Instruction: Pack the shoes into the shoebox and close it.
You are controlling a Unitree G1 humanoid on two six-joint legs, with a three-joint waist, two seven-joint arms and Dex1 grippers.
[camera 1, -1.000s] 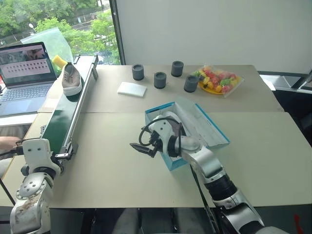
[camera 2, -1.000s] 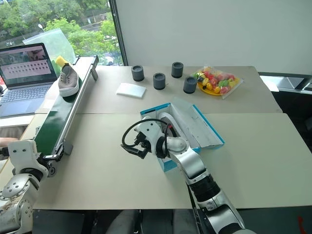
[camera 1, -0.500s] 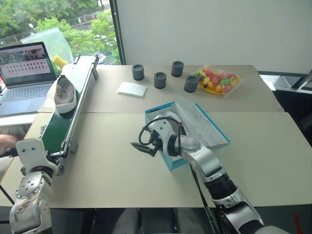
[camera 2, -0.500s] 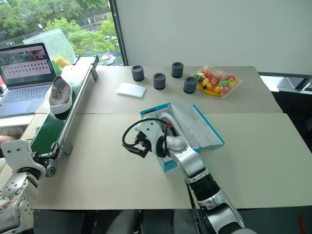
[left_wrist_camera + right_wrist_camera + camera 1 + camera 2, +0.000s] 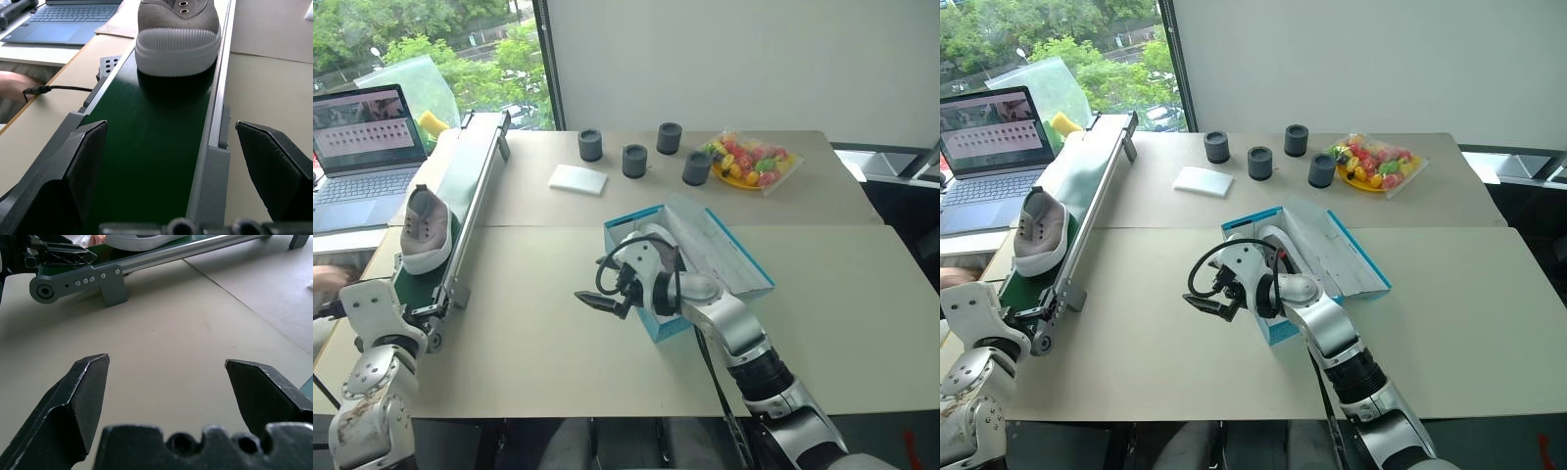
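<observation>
While one grey-brown shoe (image 5: 426, 230) is lying on the green belt of the conveyor (image 5: 460, 211), the left end effector (image 5: 188, 161) is waiting at the belt's near end with its two black fingers (image 5: 80, 161) spread wide and nothing between them. Seen from the left wrist, the shoe's pale toe cap is facing that end effector straight ahead, near but not touching, with bare belt in between.

The right end effector (image 5: 597, 300) is hovering low over the beige tabletop (image 5: 538, 333), its jaws standing fully apart and gripping nothing. The turquoise shoebox (image 5: 710, 259) is sitting open just behind and beside this end effector, on the side away from the conveyor, its white inside partly hidden by the wrist. The conveyor's end roller is lying ahead of the right fingers, well apart from them across bare tabletop.

Farther beyond the right end effector, a flat white pad (image 5: 578, 179), four dark cylinders (image 5: 634, 160) and a bag of colourful sweets (image 5: 749, 160) are resting on the tabletop. A laptop (image 5: 362, 157) is standing open to the left of the conveyor, ahead of the left end effector.
</observation>
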